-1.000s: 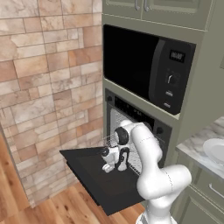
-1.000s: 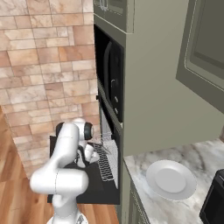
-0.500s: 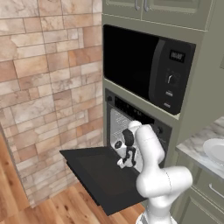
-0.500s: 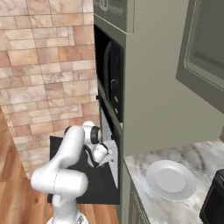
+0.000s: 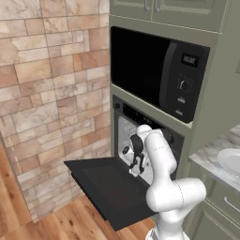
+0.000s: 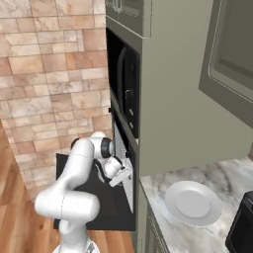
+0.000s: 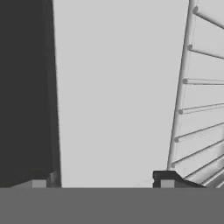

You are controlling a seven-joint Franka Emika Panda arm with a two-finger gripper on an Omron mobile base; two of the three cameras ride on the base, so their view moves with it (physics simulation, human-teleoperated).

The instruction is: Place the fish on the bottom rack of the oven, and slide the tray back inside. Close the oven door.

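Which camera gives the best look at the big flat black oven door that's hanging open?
The left base view: the flat matte-black oven door lies open there, its whole inner face and edges visible. In the right base view the white arm hides much of the door. The hand view gives just a dark band, possibly the door.

A glossy black microwave (image 5: 154, 70) sits built into the sage-green cabinetry (image 6: 173, 99), with a small display and a round knob on its right-hand panel. To the left runs a wall of tan and pink stone tiles (image 5: 51, 84) above a wooden plank floor (image 5: 70, 225). A round white plate (image 6: 193, 202) rests on the marbled countertop (image 6: 227, 173), near what looks like a black box-shaped appliance (image 6: 243, 225) at the corner.
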